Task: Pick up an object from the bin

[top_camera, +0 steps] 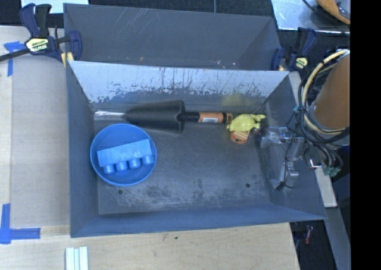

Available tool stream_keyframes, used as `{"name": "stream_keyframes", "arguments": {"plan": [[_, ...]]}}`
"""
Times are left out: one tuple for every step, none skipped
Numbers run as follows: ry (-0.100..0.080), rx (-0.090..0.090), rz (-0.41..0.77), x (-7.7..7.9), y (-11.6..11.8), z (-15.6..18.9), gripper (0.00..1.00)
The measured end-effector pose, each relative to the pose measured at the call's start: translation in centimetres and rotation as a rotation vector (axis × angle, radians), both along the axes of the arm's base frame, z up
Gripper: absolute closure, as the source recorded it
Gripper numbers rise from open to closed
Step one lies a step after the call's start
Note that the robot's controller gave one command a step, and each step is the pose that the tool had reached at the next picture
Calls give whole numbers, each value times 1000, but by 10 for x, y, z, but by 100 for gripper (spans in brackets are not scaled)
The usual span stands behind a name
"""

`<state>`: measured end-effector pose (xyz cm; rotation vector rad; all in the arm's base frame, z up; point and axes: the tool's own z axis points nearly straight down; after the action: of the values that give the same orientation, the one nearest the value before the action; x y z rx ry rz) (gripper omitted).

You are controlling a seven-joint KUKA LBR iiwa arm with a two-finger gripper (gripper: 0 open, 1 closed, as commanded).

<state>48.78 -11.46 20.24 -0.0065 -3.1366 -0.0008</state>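
Observation:
My gripper hangs low over the bin's right wall, just right of the floor. The nearest thing is a small yellow toy figure with an orange-brown base, lying at the back right of the floor, up and to the left of the gripper and apart from it. Touching the toy's left side is the orange handle of a black garden scoop, which lies along the back wall.
A round blue dish sits at the left of the floor with a blue studded brick lying in it. The arm with its cables and brown cover stands over the bin's right rim.

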Motion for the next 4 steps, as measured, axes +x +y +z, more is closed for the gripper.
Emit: {"name": "stream_keyframes", "arguments": {"plan": [[-9,-2,5,2,1,4,0],[-15,1,103,102,-5,-123,0],[-8,-1,103,99,-6,-123,0],[-14,-2,-23,137,-19,-100,0]]}}
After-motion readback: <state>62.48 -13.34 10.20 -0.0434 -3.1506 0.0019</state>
